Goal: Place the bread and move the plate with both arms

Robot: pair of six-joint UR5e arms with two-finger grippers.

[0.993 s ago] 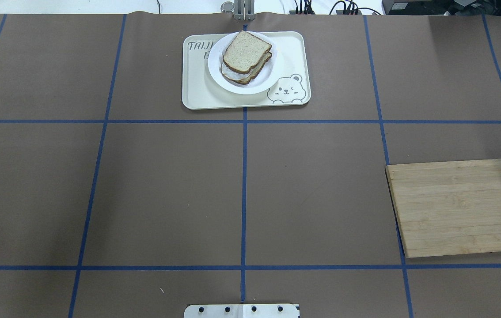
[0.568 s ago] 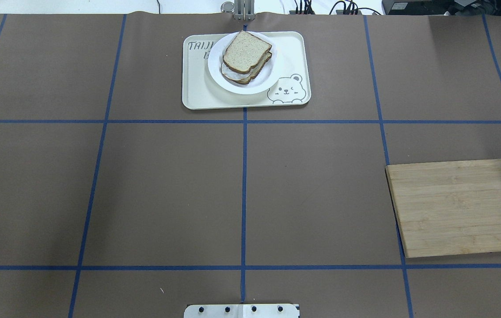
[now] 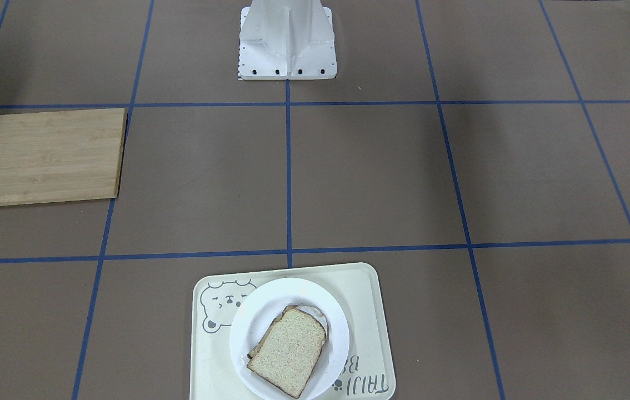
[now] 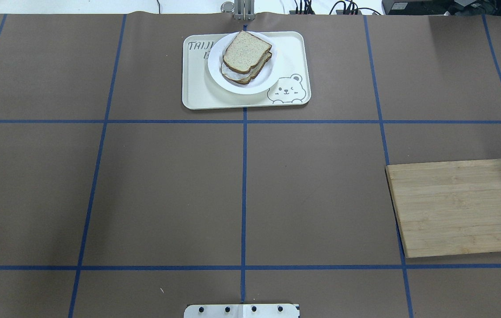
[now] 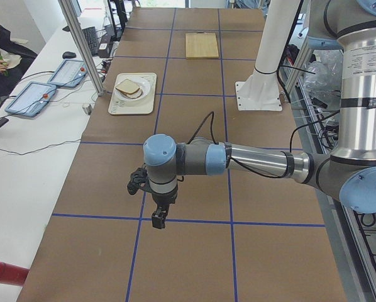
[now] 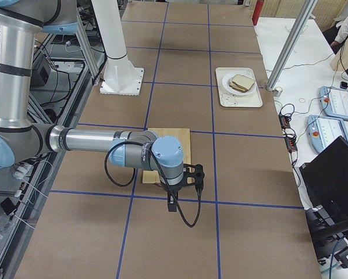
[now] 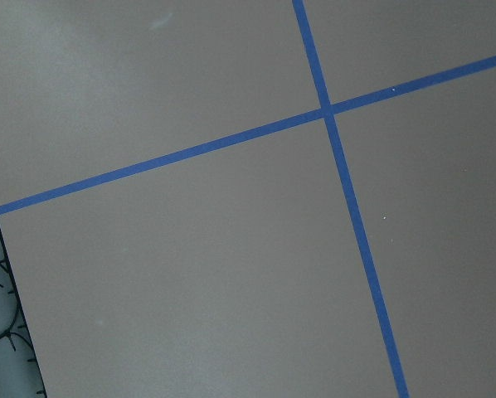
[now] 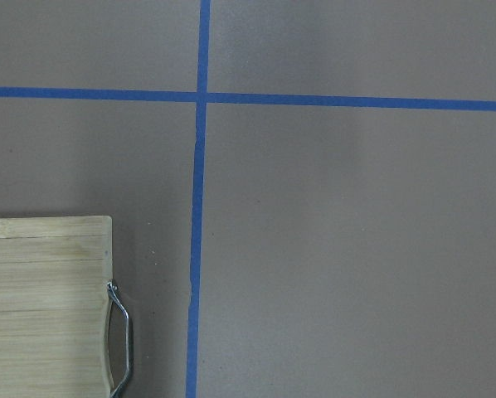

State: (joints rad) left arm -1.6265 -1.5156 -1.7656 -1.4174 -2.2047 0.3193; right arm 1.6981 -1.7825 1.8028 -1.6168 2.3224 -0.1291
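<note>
The pale, speckled, dark-crusted bread slice (image 4: 246, 49) tops a stack on the round glossy white plate (image 4: 259, 86), which sits on the cream rectangular bear-drawing tray (image 4: 197, 90) at the table's far edge. The left arm's black gripper (image 5: 158, 219) hangs over the brown tabletop (image 4: 166, 190) well away from the plate. The right arm's black gripper (image 6: 173, 204) hangs near the wooden cutting board (image 4: 458, 207); whether either gripper's fingers are open or closed is unclear.

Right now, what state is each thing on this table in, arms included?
bread: lying atop a second slice, on the plate.
plate: resting on the tray, loaded.
tray: flat on the table, at its far edge.
cutting board: flat, nothing on it.
left arm: hanging over bare table, far from the plate; jaws unclear.
right arm: hanging near the cutting board; jaws unclear.
</note>
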